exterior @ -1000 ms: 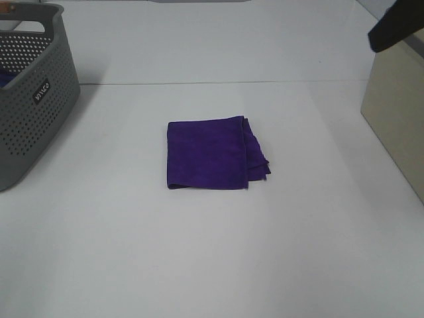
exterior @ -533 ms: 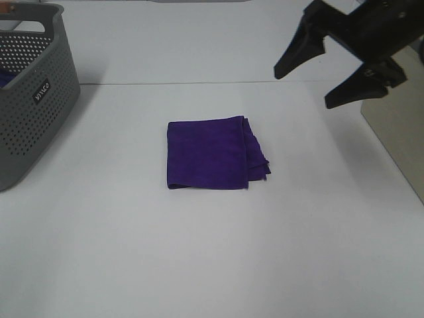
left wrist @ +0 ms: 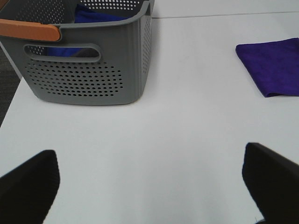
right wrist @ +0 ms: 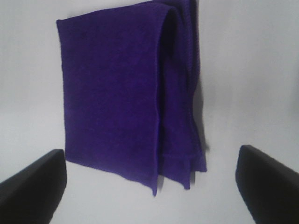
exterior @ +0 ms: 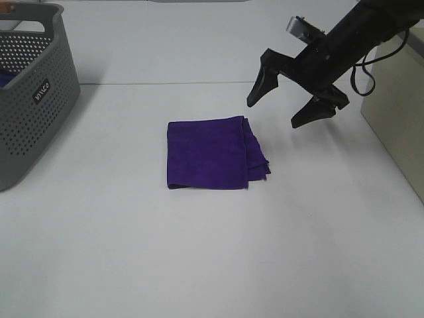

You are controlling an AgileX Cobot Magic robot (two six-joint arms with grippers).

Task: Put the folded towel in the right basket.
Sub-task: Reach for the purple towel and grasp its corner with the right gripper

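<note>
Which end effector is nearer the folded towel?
The right end effector, jaws open, close by the folded towel's layered edge; the left end effector is off the high view, seeing only a distant towel corner.

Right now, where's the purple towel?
In the high view the towel lies folded in the middle, right of the grey basket, with the open right pincer hovering off its far right corner.

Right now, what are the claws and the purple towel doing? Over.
Right gripper open, hovering near towel, empty. Left gripper open, empty. Towel folded flat on table. Nothing between it and left basket.
</note>
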